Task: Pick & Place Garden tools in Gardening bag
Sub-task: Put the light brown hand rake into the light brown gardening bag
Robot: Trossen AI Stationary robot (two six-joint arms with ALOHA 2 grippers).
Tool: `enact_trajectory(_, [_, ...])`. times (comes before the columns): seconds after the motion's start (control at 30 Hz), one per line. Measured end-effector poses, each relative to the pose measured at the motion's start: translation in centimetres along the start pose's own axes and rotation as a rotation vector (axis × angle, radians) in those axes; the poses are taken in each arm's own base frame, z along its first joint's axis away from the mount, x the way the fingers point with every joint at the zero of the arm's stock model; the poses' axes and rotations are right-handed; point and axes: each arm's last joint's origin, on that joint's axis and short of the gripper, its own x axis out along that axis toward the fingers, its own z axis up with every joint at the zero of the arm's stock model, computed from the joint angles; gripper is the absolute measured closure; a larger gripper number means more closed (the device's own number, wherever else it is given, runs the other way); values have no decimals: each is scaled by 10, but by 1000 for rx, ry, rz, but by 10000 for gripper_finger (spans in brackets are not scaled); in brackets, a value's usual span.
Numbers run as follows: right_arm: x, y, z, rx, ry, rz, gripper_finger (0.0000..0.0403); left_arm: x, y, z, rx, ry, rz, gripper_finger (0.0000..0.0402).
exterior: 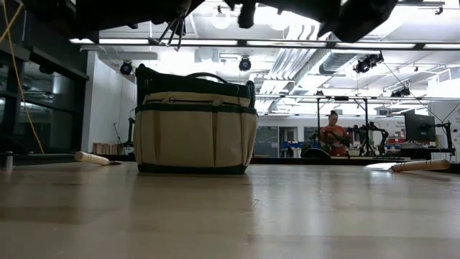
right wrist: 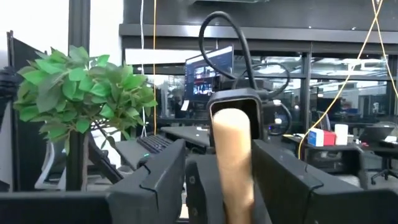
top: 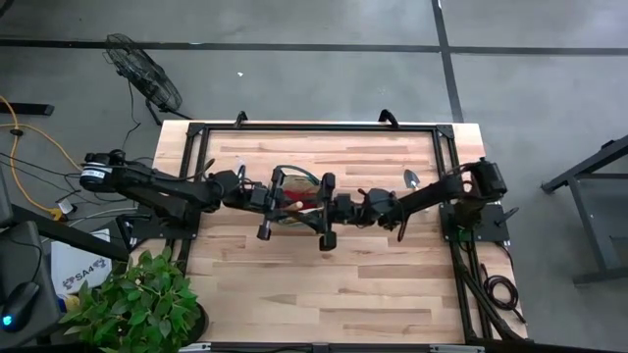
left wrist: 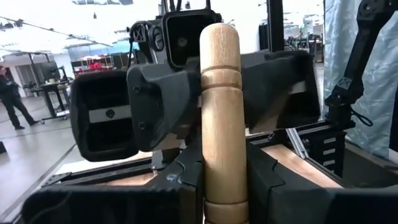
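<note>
Two hands at work: both meet above the gardening bag at mid-table, each with a pale wooden handle between its fingers.
Left hand: clamped on a wooden handle that stands upright between its dark fingers, its turned grooves showing near the rounded top.
Right hand: partly open around a second smooth pale handle; whether this is a separate tool or the far end of the same one cannot be told.
Tool heads: hidden in every view, so which tool is held cannot be named.
Handling, judged: stiff and fairly light, the smooth wood likely slippery; best taken mid-handle, clear of any metal end.
Gardening bag, looks: round beige-olive fabric body, dark green trim and loop handles, upright on the table; something red shows inside from above.
Bag handling, judged: soft-walled, may give way if a tool catches the rim.
Trowel: lies on the table near the right arm, metal blade visible, apart from the bag.
Other handles: one pale handle lies left of the bag in the low view, another far right.
</note>
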Motion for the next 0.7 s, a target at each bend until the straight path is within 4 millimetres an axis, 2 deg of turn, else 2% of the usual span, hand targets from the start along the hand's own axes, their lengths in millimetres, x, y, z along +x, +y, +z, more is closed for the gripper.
enact_trajectory(0.13, [8, 0, 1, -19, -9, -2, 228, 0, 0, 0, -5, 1, -5, 346])
enact_trajectory(0.53, [9, -5, -1, -3, 2, 3, 230, 0, -1, 0, -25, -3, -45, 346])
enact_trajectory(0.7, [10, -8, -1, 2, 6, 23, 272, 0, -1, 0, -27, -3, -48, 346])
